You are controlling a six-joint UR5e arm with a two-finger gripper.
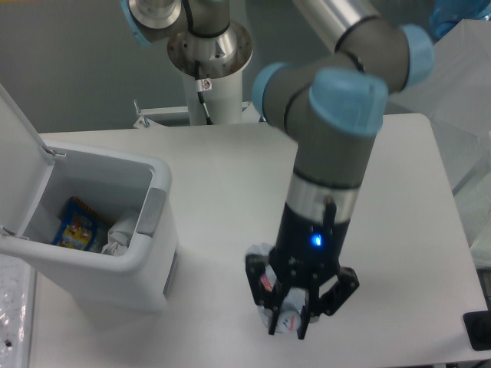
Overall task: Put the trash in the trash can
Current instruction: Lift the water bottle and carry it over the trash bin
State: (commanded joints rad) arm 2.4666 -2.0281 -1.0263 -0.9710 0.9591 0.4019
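My gripper (294, 313) hangs over the front middle of the white table (399, 253), pointing down. Its fingers (259, 285) are closed around the crushed clear plastic bottle (282, 316), whose red-and-blue label shows between them; the arm hides most of the bottle. The trash can (157, 222), a white bin with its flip lid (17, 146) standing open, is at the left, well away from the gripper. Inside it lie the crumpled white wrapper (121, 231) and a blue-and-yellow packet (77, 225).
The robot's base column (211, 57) stands at the table's back edge. A translucent box (453, 92) is at the back right. A black object (479, 330) sits at the front right corner, and a clear bumpy sheet (11, 307) lies front left.
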